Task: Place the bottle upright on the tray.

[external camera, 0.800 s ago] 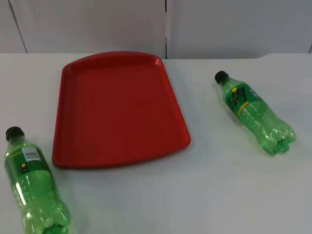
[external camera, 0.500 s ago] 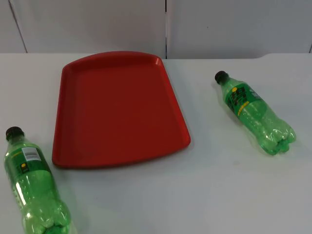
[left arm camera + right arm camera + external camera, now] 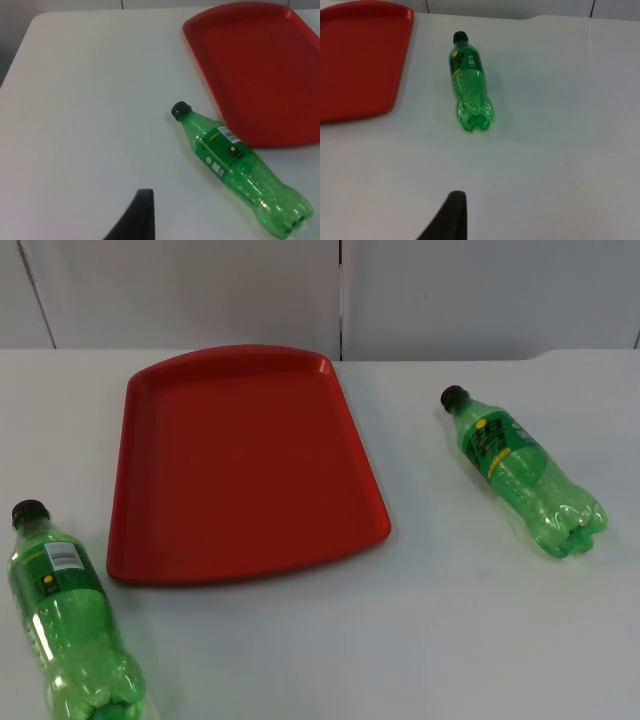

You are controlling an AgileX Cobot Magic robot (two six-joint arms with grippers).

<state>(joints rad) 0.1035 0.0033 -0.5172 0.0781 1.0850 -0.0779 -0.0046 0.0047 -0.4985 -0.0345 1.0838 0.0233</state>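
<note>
Left gripper point(image 3: 140, 215) above the white table point(image 3: 450, 640), near a green bottle point(image 3: 240, 180) and apart from it, touching nothing. Cannot tell how far open. Right gripper point(image 3: 453, 215) likewise above the table, well apart from the second green bottle point(image 3: 469, 85), touching nothing; opening again impossible to tell.

In the top view, left bottle point(image 3: 70, 630) on its side at the table's near left, black cap toward the grey partition wall point(image 3: 200, 290), base cut off by the picture's edge. Right bottle point(image 3: 525, 475) on its side to the right of the red tray point(image 3: 250, 460), cap toward the wall, label text too small to read. Both bottles beside the tray, neither on it nor upright.
</note>
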